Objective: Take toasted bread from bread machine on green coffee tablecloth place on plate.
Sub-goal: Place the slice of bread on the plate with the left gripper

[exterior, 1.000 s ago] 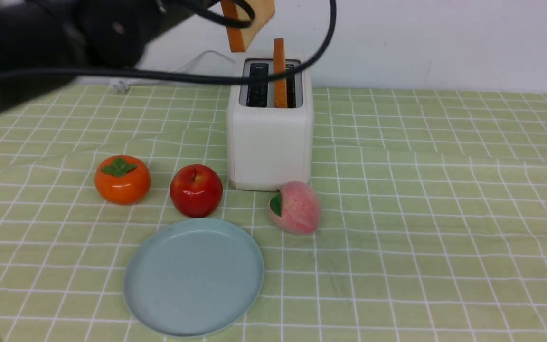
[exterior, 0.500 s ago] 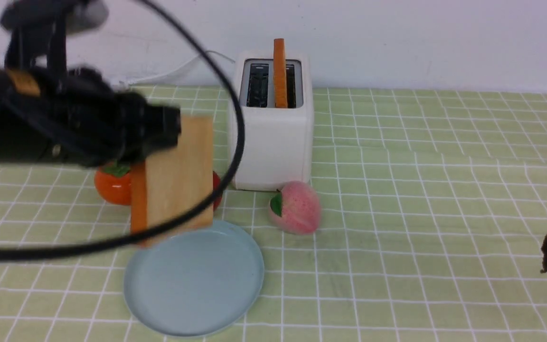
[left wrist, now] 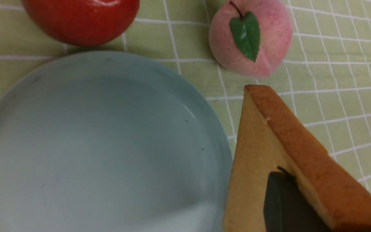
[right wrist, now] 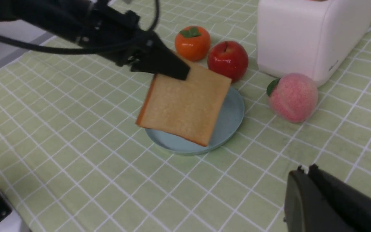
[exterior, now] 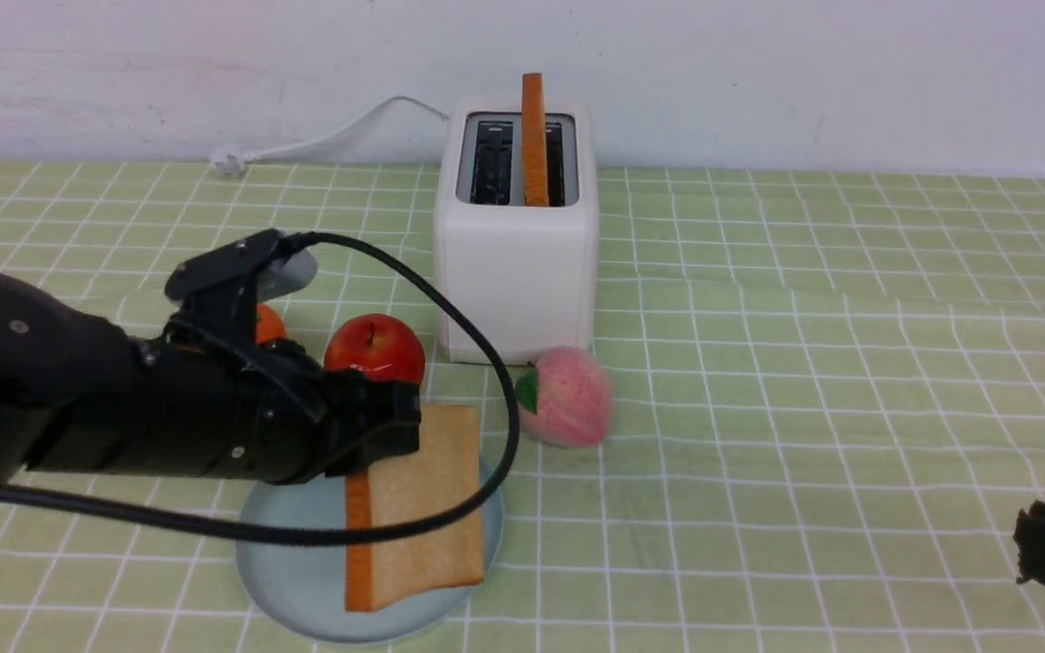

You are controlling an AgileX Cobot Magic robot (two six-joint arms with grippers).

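My left gripper (exterior: 395,431) is shut on one slice of toasted bread (exterior: 418,508) and holds it tilted low over the pale blue plate (exterior: 296,567); the slice also shows in the left wrist view (left wrist: 256,154) and the right wrist view (right wrist: 185,106). The second slice (exterior: 533,136) stands upright in the right slot of the white bread machine (exterior: 515,272) at the back of the green tablecloth (exterior: 804,363). My right gripper (right wrist: 304,169) is shut and empty, held well above the table at the right front (exterior: 1026,544).
A red apple (exterior: 376,349) and an orange persimmon (exterior: 267,325) lie behind the plate, a pink peach (exterior: 566,395) to its right in front of the bread machine. The white cord (exterior: 323,136) runs back left along the wall.
My left arm has swung down from above the bread machine, carrying the slice forward and lowering it over the plate. My right gripper has edged further into view at the right.
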